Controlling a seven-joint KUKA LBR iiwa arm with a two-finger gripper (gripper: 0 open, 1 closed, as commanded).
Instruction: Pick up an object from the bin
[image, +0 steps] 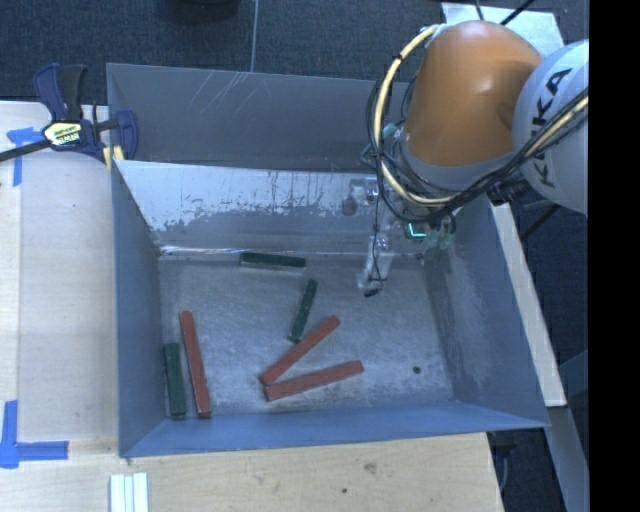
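The gripper (372, 272) is hanging nose-down in the bin (135, 300), just right of and behind the tilted green stick (303, 309). Whether it is released or clenched cannot be told, and nothing is showing in it. The vertical posture is probably serving a top-down grasp. The tilted green stick, the nearest candidate, is lying flat and apart from its neighbours, leaving its flanks free. Two red-brown sticks (300, 350) are meeting at one end just in front of it.
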